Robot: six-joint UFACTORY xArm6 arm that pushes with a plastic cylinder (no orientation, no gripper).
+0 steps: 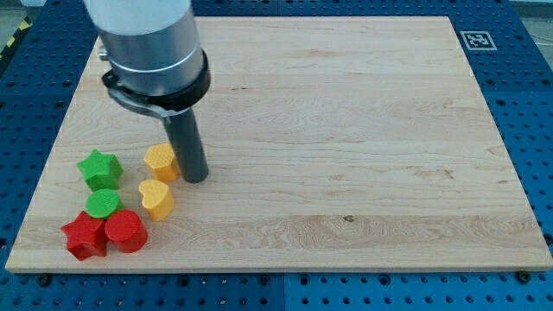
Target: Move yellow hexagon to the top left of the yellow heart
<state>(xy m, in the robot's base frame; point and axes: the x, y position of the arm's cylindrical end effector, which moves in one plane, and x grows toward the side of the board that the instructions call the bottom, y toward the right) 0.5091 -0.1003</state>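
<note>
The yellow hexagon (161, 161) lies at the board's lower left, just above the yellow heart (156, 198). The two are close, with a small gap between them. My tip (195, 179) is down on the board right beside the hexagon's right edge, touching or nearly touching it. The tip stands up and to the right of the heart.
A green star (100, 168) lies left of the hexagon. A green cylinder (103, 205) sits below it. A red star (85, 236) and a red cylinder (125, 231) lie at the lower left corner. The wooden board (346, 130) rests on a blue pegboard table.
</note>
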